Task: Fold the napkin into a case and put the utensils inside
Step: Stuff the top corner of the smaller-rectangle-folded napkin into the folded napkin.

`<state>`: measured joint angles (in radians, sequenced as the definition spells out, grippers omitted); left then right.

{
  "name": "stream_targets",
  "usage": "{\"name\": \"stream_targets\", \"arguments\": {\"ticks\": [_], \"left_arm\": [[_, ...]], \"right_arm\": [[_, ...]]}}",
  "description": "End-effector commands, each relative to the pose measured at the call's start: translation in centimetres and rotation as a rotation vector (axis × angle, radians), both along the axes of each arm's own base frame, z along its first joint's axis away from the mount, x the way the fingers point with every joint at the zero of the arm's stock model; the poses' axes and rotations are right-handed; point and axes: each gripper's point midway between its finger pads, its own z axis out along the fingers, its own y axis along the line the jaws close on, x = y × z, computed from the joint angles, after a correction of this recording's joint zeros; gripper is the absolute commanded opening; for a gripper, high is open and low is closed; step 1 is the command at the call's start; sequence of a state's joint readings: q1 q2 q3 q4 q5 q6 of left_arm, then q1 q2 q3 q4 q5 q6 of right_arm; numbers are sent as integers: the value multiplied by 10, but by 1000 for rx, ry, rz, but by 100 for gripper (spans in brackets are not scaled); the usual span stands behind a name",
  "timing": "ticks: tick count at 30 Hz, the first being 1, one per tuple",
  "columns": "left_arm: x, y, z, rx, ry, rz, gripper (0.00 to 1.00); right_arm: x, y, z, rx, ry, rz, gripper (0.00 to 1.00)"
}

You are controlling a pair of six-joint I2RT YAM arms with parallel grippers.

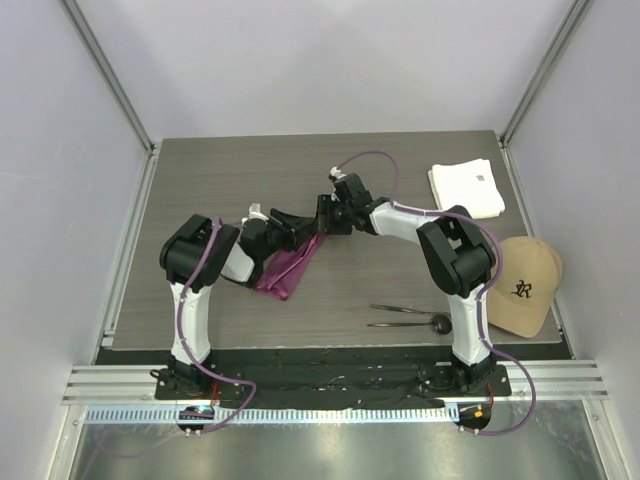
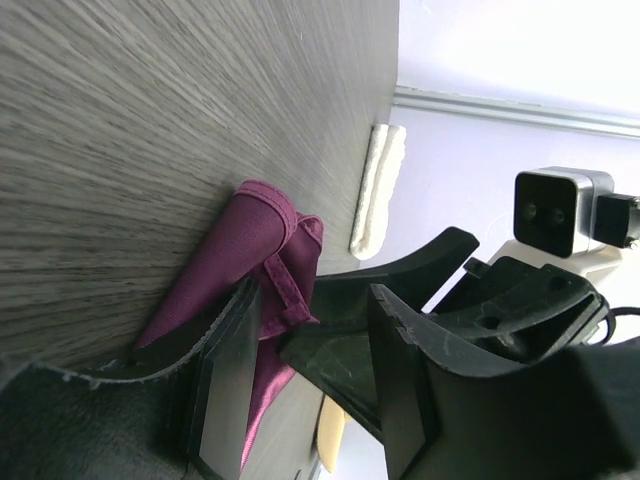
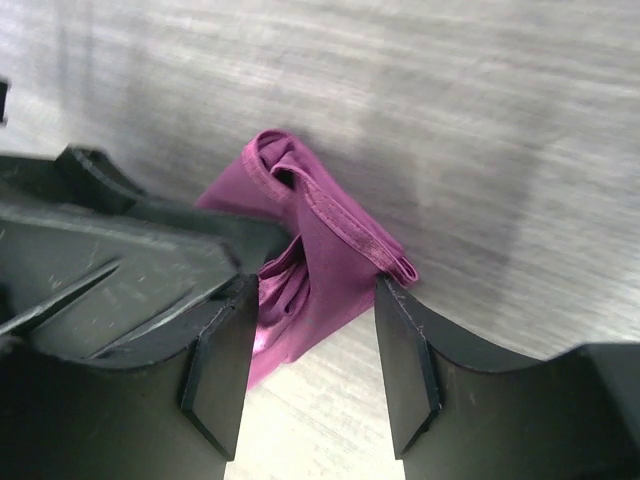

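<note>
**Fig.** My left claw (image 1: 298,230) and right claw (image 1: 324,220) meet tip to tip over the far end of the napkin (image 1: 285,268). It is a thin magenta cloth, bunched into a narrow hemmed wedge on the grey wood-grain bench (image 1: 420,160). Both claws stand part open, and the right one straddles the soft folds. Two slim dark utensils (image 1: 405,314) lie well apart from the napkin, near my right base.

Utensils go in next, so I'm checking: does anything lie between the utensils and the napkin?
Nothing visible. Only bare table separates the utensils from the napkin; the white cloth and the cap sit off to the right.
</note>
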<state>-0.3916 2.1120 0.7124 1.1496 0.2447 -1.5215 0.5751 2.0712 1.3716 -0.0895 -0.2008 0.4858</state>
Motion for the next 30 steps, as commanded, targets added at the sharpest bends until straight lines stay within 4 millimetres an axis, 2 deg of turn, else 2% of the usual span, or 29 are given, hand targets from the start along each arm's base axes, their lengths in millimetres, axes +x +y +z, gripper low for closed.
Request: {"name": "stream_targets", "arguments": {"ticks": [1,7,10,14,16,17,19,20,22,24,25,26,27,29,30], "left_arm": [[-7,-2,1,-13,-2,-13,51],[-7,-2,2,-9,-8,-18,52],[-6,-4,7,-14,-16,-25,52],[-4,-4,18,-1,-35,-47,52],[1,-6,35,12,-73,-68,51],[0,-6,34,27,-53,-76,51],[4,-8,53,36,-98,-95,45],[4,-8,54,51,-94,-104,44],[8,-4,67,80,-126,-113,43],[8,0,68,116,-120,-121,41],[9,4,67,149,-131,-127,38],[8,5,75,159,-144,-135,33],[8,7,76,184,-146,-141,26],[-3,15,48,349,-64,-195,24],[6,13,55,402,-75,-221,17]], "right_arm": [[24,3,3,-12,-83,-103,56],[23,-4,-11,-65,-67,-142,53],[22,-9,-20,-97,-59,-138,47],[20,-12,-21,-109,-59,-131,43],[21,-11,-22,-112,-62,-125,42],[20,-11,-24,-115,-59,-121,41],[20,-9,-27,-113,-50,-111,40],[19,-10,-28,-115,-46,-110,40],[19,-10,-29,-116,-45,-110,40],[19,-8,-28,-112,-47,-100,40],[19,-8,-28,-113,-50,-94,40],[19,-7,-27,-112,-50,-88,40],[18,-7,-27,-112,-49,-84,40],[18,-6,-26,-110,-52,-73,40],[17,-5,-26,-106,-50,-69,40]]}}
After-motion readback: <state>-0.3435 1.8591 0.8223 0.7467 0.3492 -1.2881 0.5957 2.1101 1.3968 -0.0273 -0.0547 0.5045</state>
